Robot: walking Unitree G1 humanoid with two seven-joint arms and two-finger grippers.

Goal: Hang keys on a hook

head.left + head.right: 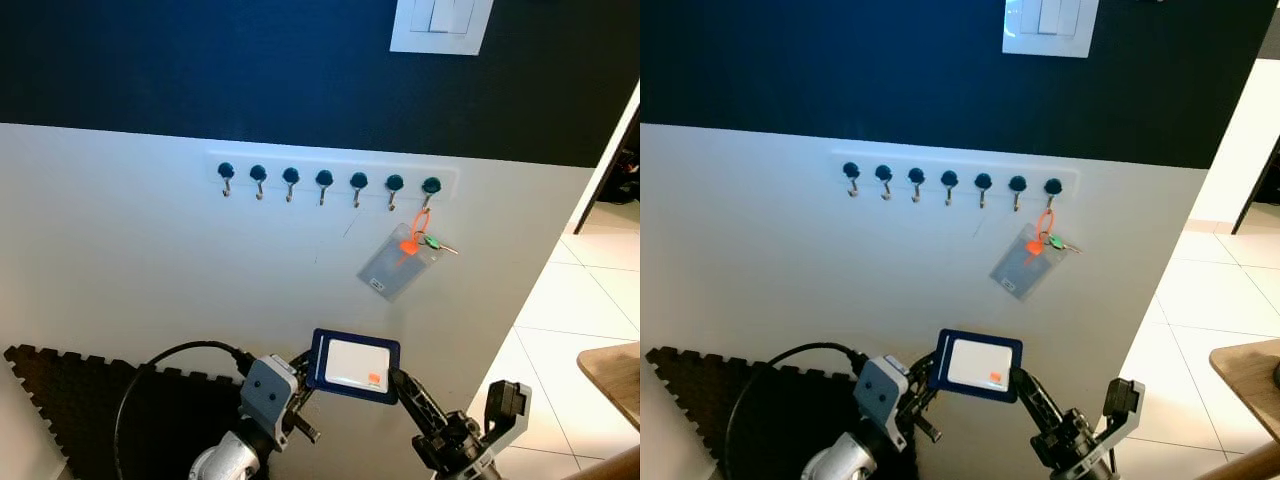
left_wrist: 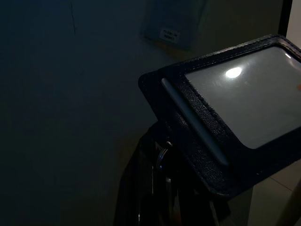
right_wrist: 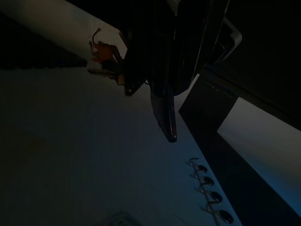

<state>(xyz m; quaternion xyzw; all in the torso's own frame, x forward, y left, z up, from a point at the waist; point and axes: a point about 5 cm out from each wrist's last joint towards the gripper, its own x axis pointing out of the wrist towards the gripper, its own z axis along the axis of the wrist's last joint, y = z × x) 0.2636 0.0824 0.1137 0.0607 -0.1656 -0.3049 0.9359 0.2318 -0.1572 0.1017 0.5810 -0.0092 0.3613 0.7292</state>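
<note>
1. left eye view: low in front, the left gripper [image 1: 300, 385] and the right gripper [image 1: 400, 385] both meet a dark blue card holder [image 1: 354, 365] with a white card inside, held up before the wall [image 1: 130, 260]. the left fingers reach its left edge and the right fingers its right edge; how tightly either pair closes, i cannot tell. above, a white rail of seven hooks [image 1: 330, 182] runs along the wall. the keys [image 1: 432, 243], on an orange tag with a clear badge sleeve [image 1: 395, 262], hang from the rightmost hook. a light switch [image 1: 441, 24] sits on the dark upper wall, a black foam mat [image 1: 70, 395] lies on the floor at the left, and a wooden table [image 1: 612, 375] corner shows at the right.
2. right eye view: same scene.
3. left wrist view: very dark; the card holder's stitched edge and shiny window sit close ahead.
4. right wrist view: dark; the holder is seen edge-on, with the hooks beyond.
</note>
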